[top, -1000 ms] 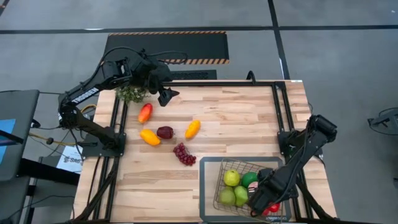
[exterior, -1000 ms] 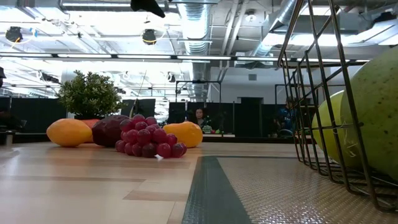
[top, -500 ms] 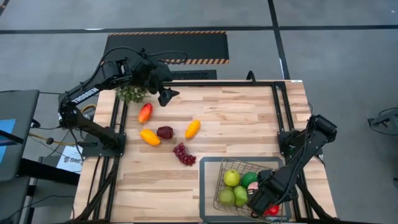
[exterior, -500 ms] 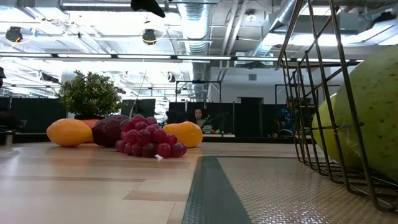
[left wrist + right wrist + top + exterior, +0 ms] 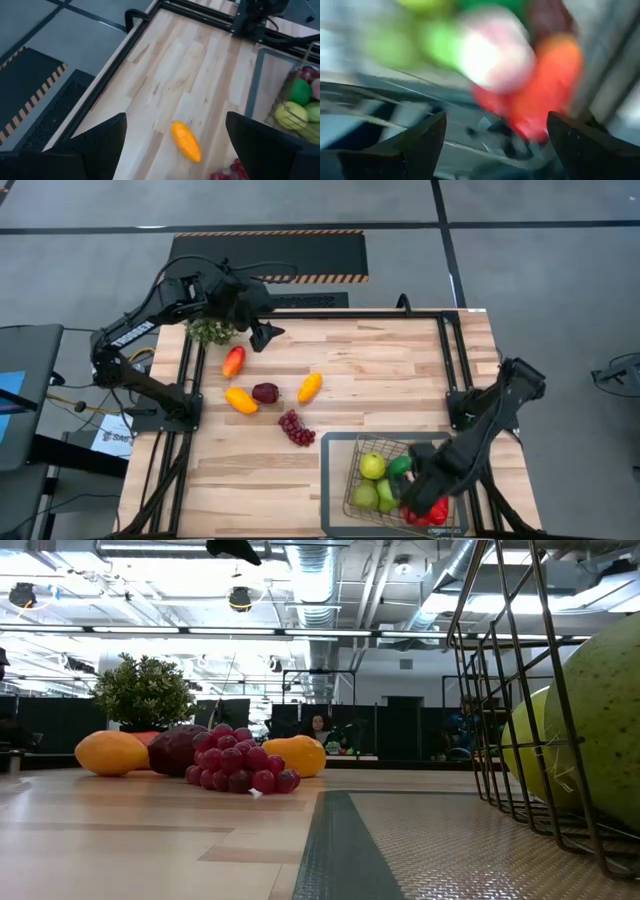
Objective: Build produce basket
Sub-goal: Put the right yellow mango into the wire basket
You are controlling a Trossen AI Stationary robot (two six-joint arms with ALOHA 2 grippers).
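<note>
High view: the right tool (image 5: 425,498) sits over the near right corner of the basket (image 5: 352,476), above a red fruit (image 5: 438,510). Half a second ago it lay lower and nearer the rim; the arm has since drawn back and up a little, and the elbow has shifted outward. Green fruits (image 5: 372,466) lie in the basket as before. The left tool (image 5: 262,335) hovers at the far left of the tabletop (image 5: 380,370), just beside the potted plant (image 5: 211,330); it has edged slightly toward the plant. Loose produce has not moved: a red-orange pepper (image 5: 233,361), a yellow pepper (image 5: 241,400), a dark red fruit (image 5: 266,392), an orange pepper (image 5: 310,387) and purple grapes (image 5: 297,428).

Low view: unchanged, apart from the dark tool tip at the top edge sitting a touch farther left. Grapes (image 5: 240,765) lie in front of the dark red fruit (image 5: 178,750), between two orange pieces; the basket wire (image 5: 500,690) and a large green fruit (image 5: 605,720) fill the right side.

Left wrist view: both fingers (image 5: 95,145) stand wide apart, released, with the orange pepper (image 5: 185,141) on the boards between them, farther off.

Right wrist view: blurred; fingers (image 5: 415,142) apart, nothing gripped, red and pink fruit (image 5: 540,90) just ahead.
</note>
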